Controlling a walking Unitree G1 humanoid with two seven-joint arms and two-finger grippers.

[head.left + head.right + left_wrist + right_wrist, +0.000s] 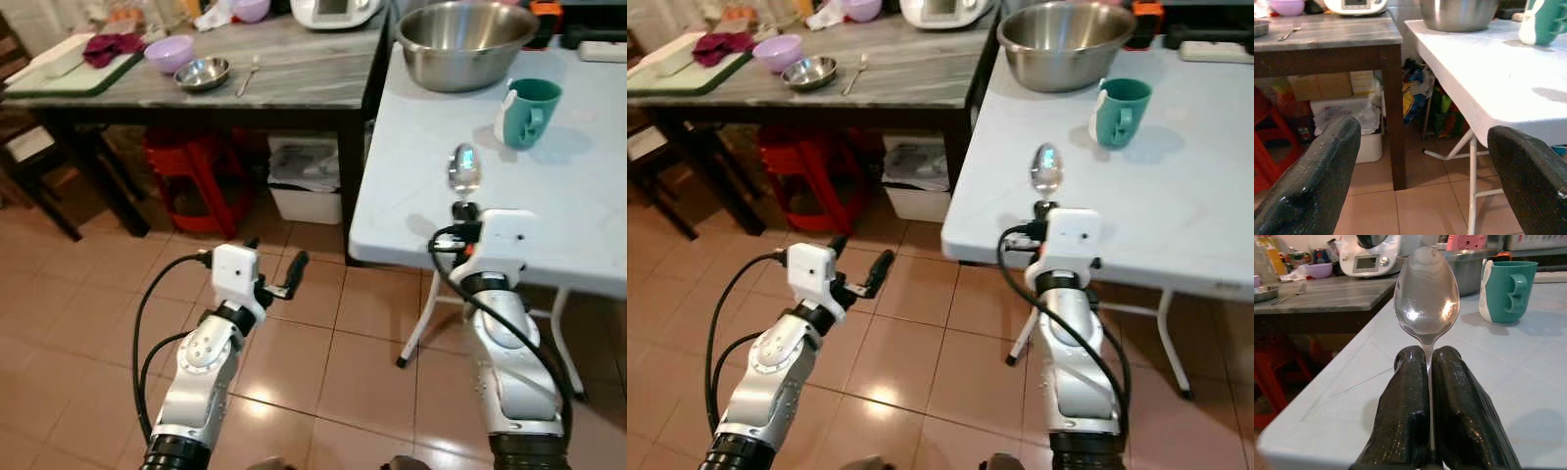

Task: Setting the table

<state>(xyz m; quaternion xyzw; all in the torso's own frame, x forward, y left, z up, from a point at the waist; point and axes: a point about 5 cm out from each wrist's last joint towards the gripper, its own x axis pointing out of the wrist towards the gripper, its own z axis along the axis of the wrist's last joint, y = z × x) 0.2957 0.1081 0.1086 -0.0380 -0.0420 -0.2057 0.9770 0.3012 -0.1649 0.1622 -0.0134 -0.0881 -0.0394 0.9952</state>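
Our right gripper (1426, 363) pinches the spoon (1426, 301) by its handle, bowl pointing straight ahead beyond the fingertips; our left gripper (274, 266) hangs spread.

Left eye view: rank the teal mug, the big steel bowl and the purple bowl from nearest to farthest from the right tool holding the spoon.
1. Teal mug, on the white table just beyond the right tool and its spoon.
2. Steel bowl, at the white table's far end.
3. Purple bowl, far left on the wooden table.
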